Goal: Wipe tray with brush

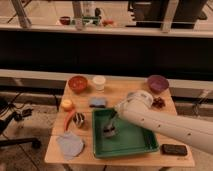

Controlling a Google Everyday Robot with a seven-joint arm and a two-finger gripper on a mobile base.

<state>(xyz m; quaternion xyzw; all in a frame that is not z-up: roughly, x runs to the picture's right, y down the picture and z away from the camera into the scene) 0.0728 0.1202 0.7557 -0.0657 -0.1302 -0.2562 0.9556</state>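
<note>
The green tray [136, 141] lies on the wooden table, front and centre. The brush [110, 131] stands in the tray's left part, its pale bristle head down on the tray floor and its thin dark handle pointing up. My gripper [114, 116] is right above it, at the end of the white arm that reaches in from the right, and is shut on the handle. The arm hides the tray's far right corner.
On the table [120, 92] there are a red bowl [78, 83], white cup [99, 82], purple bowl [157, 82], blue-grey sponge [98, 102], orange fruit [66, 104], red pepper [69, 120], striped can [79, 119], grey cloth [70, 144] and black block [173, 149].
</note>
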